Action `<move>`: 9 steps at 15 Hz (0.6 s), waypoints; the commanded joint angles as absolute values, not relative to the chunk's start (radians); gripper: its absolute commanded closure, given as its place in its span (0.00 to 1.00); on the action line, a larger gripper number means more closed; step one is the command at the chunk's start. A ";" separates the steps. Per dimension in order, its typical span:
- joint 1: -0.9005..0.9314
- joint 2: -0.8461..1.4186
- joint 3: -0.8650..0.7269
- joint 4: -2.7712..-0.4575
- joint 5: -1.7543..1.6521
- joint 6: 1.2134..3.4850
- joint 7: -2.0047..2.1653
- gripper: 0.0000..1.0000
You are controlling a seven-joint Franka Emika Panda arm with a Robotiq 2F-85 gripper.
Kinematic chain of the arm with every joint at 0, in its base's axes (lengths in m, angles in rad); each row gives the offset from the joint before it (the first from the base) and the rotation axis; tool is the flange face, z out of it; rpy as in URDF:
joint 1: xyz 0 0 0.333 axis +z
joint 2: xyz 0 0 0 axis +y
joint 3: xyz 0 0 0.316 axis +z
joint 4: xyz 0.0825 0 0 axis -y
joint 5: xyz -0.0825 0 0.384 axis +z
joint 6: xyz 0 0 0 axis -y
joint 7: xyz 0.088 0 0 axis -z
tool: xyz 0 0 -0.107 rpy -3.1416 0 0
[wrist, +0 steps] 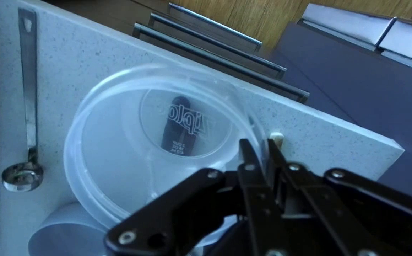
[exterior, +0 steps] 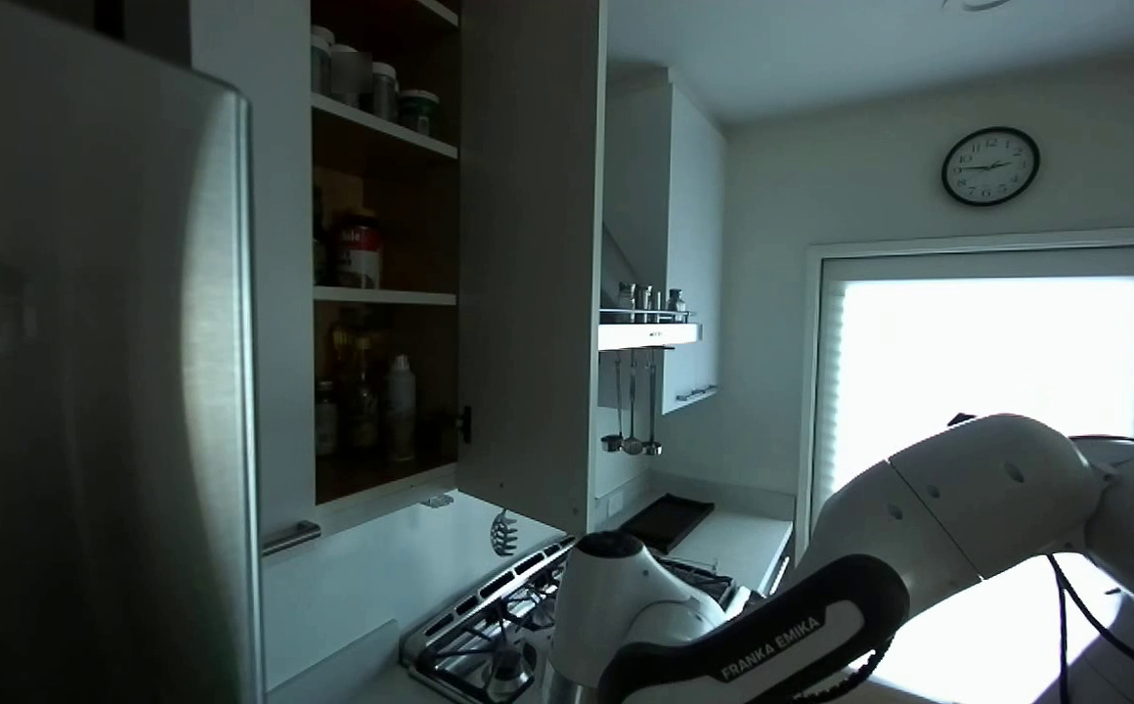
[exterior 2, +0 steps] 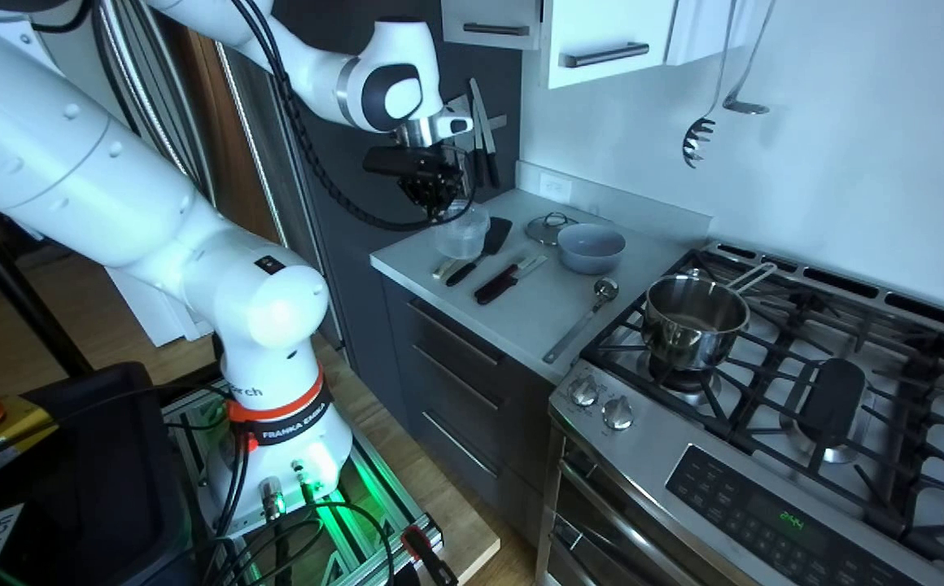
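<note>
My gripper (wrist: 258, 143) is shut on the rim wall of a clear plastic container (wrist: 103, 142), with one finger inside and one outside. The container is open at the top; mirrored lettering shows on its base. A dark handle (wrist: 179, 128) shows through the base. In an exterior view the gripper (exterior 2: 438, 213) is over the far left part of the counter (exterior 2: 513, 325), with the container (exterior 2: 462, 234) below it. I cannot tell whether its base touches the counter. A black spatula (exterior 2: 496, 236) and a dark-handled knife (exterior 2: 498, 286) lie beside it.
A grey-blue bowl (exterior 2: 592, 249), a glass lid (exterior 2: 549, 228) and a ladle (exterior 2: 582, 321) are on the counter. A steel pot (exterior 2: 693, 330) stands on the stove (exterior 2: 627, 439). Knives (exterior 2: 482, 122) hang on the wall behind the gripper. An upper cabinet door (exterior: 528, 244) stands open.
</note>
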State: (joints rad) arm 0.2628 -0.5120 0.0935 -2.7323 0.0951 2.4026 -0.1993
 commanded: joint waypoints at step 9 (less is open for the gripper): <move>0.125 -0.183 0.112 -2.779 -0.003 2.922 -0.071 0.98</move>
State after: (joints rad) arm 0.1839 -0.2689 0.0952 -2.7787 0.0686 2.8416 -0.1238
